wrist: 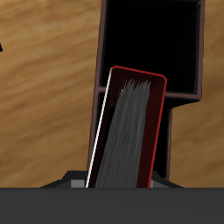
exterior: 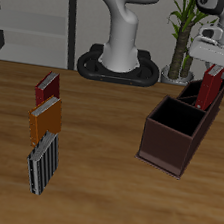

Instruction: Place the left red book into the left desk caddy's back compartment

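Observation:
The left red book (exterior: pixel 213 88) hangs upright, slightly tilted, with my gripper (exterior: pixel 214 66) shut on its upper end. Its lower end reaches into the opening of the back compartment (exterior: pixel 196 96) of the left desk caddy (exterior: pixel 170 144), a dark maroon box with black cells. How deep the book sits I cannot tell. In the wrist view the left red book (wrist: pixel 128 131) shows its crimson edge and grey pages, pointing down toward a black cell (wrist: pixel 149 44) of the left desk caddy (wrist: pixel 99 52). My fingertips show at the bottom edge there, one on each side of the book.
Three books lie in a row on the wooden table, far from the caddy: a smaller red book (exterior: pixel 47 87), an orange book (exterior: pixel 45 119) and a striped grey-black book (exterior: pixel 43 162). The robot base (exterior: pixel 119 65) and a potted plant (exterior: pixel 181 38) stand behind.

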### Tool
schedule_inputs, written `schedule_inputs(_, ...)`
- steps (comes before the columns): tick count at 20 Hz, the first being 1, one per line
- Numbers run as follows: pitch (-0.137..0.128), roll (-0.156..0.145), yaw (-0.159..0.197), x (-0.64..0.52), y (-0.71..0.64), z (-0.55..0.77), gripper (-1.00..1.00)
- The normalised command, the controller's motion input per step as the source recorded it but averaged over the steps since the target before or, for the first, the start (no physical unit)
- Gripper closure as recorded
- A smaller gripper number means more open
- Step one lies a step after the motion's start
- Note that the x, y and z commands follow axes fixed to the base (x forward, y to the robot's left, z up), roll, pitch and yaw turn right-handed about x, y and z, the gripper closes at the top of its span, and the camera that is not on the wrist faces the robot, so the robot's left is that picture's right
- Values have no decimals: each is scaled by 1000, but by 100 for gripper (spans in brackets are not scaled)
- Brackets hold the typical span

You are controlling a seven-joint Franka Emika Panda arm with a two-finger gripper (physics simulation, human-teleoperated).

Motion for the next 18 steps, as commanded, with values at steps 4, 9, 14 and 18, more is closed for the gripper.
schedule_inputs(4,10,18,10,17,63,-121,100)
schedule_inputs(9,35,20,9,-16,74,-283,100)
schedule_inputs(14,28,21,-3,-41,-4,-241,100)
schedule_inputs(18,32,10,0,3,4,-180,100)
